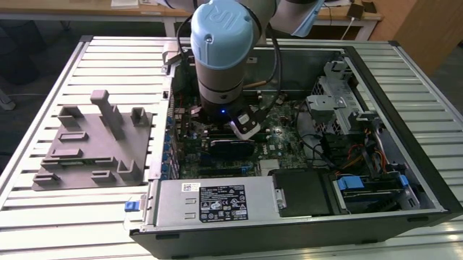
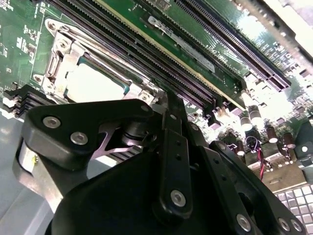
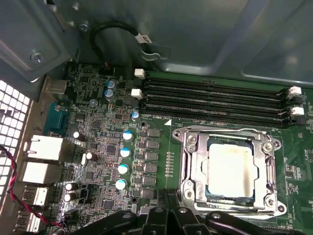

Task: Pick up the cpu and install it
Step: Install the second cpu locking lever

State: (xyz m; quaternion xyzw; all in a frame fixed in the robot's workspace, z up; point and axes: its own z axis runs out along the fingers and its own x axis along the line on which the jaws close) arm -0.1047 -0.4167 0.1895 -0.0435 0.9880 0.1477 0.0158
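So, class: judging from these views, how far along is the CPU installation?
Done, it seems: the cpu already lies inside its socket frame on the motherboard; both wrist views show its shiny top there. In hand: nothing visible; the gripper sits just above the board beside the socket. Left: the pictures don't show whether the frame is latched over the chip.

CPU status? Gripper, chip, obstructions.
Gripper low over the motherboard, beside the socket; fingers shut, empty. CPU sits in the socket frame, silver top exposed. Nothing lies on the chip.
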